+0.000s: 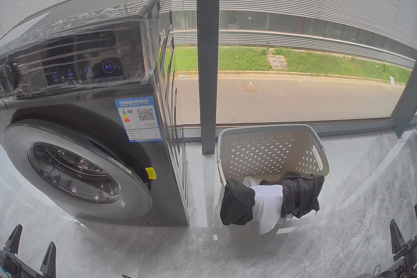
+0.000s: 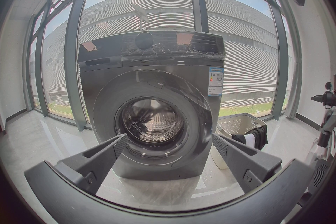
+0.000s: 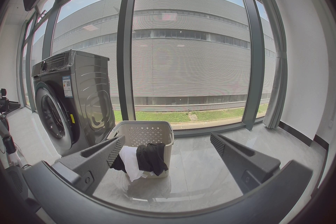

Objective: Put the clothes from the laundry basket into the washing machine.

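Observation:
A grey washing machine (image 1: 100, 118) stands on the left with its round glass door (image 1: 74, 172) shut. To its right sits a beige laundry basket (image 1: 269, 148), with black clothes (image 1: 236, 203) and a white garment (image 1: 267, 205) draped over its near rim. My left gripper (image 1: 34, 236) is low at the near left, open and empty, facing the washing machine door (image 2: 152, 123). My right gripper (image 1: 406, 226) is at the near right, also open and empty. In the right wrist view the right gripper (image 3: 168, 146) points at the basket (image 3: 148, 132) and its clothes (image 3: 150, 158).
A dark window pillar (image 1: 207, 48) rises behind the gap between machine and basket, with a glass wall along the back. Pale marble floor (image 1: 304, 248) lies bare between my grippers and the basket.

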